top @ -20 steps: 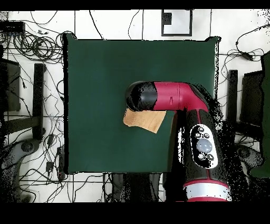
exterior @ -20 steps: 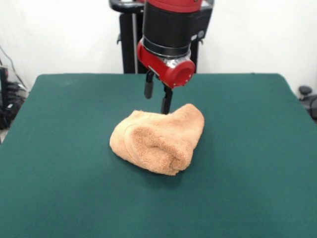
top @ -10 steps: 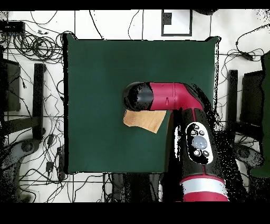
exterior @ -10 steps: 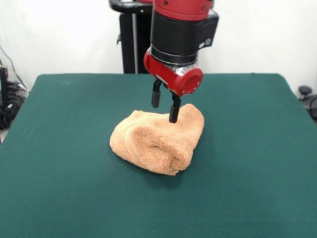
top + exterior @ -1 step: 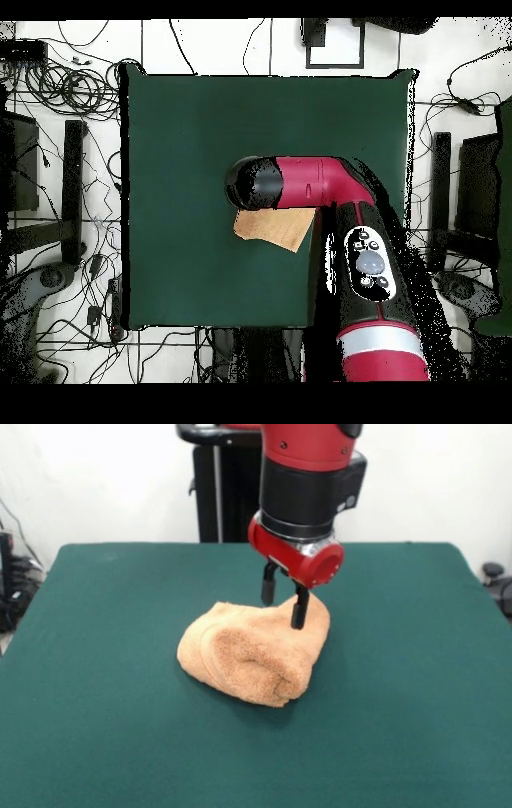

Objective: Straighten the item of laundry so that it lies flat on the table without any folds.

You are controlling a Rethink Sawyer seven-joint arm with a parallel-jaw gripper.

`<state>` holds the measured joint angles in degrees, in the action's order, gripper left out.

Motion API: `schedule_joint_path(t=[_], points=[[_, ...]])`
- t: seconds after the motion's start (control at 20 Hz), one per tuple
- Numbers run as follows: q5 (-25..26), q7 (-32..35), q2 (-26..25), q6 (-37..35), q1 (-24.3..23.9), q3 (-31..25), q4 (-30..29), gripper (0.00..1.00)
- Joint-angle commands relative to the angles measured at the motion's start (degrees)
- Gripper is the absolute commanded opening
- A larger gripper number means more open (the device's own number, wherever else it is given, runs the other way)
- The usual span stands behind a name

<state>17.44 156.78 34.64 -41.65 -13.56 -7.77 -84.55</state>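
peach terry towel (image 5: pixel 254 650) bunched in a rolled, folded lump, not flat, near centre of green table (image 5: pixel 96 688).

Hand (image 5: pixel 284 608) now over towel (image 5: pixel 254 652)

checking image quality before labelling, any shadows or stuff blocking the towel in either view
Front view: soft, even light, a faint shadow under the towel on the table, and the gripper is sharp. Overhead view: the arm hides much of the towel.
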Motion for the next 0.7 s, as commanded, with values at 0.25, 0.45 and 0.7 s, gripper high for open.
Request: schedule_joint_path(t=[0.25, 0.45, 0.7], points=[[-2.39, -1.86, -3.22, -3.24, 2.49, -4.38, -9.19, 1.00], [-3.87, -1.89, 4.75, -12.85, 3.85, -1.96, -12.25, 1.00], [-3.83, -2.94, 10.55, -17.15, 3.30, -0.26, -15.72, 1.00]])
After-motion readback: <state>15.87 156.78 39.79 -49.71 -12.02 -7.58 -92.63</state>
